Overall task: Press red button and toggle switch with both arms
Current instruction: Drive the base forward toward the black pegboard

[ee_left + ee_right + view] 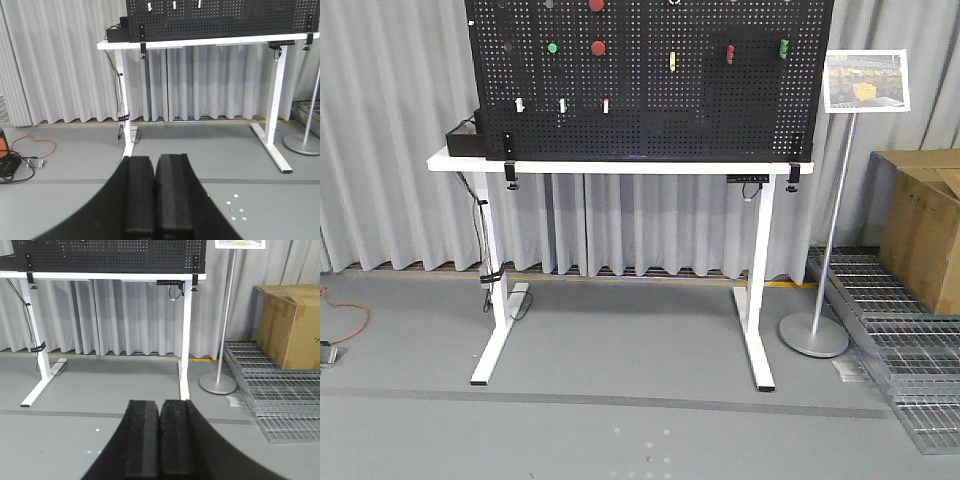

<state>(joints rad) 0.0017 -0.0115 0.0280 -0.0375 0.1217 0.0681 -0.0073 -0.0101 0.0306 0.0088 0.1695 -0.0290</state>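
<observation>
Left claw (pixel 154 167) and right claw (pixel 160 410) sit closed, empty; the sign (pixel 866 80) shows a photo of a yellow box.

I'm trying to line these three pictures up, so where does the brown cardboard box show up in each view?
Exterior front view: the cardboard box is at the right edge, about mid-height, cut off by the frame.
Left wrist view: not in it.
Right wrist view: the cardboard box is at the upper right, behind the metal grating.
Shared landmark: the sign stand's round base, on the floor in all three.
</observation>
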